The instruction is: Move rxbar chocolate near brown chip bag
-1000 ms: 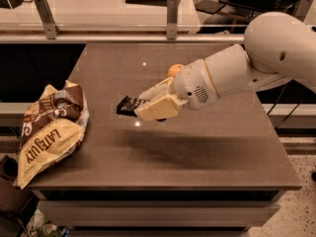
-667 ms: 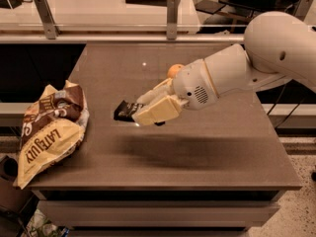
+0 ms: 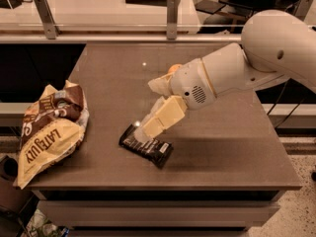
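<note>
Touchdown for the rxbar chocolate (image 3: 147, 147): a second ago I carried it in the air above the table (image 3: 222, 147), and now it lies flat near the front edge, to the right of the brown chip bag (image 3: 49, 127) with a bare strip between them. My gripper (image 3: 144, 132) is open above the table, and it has let go. I judge the bar near enough; the gripper is already open and clear of it.
</note>
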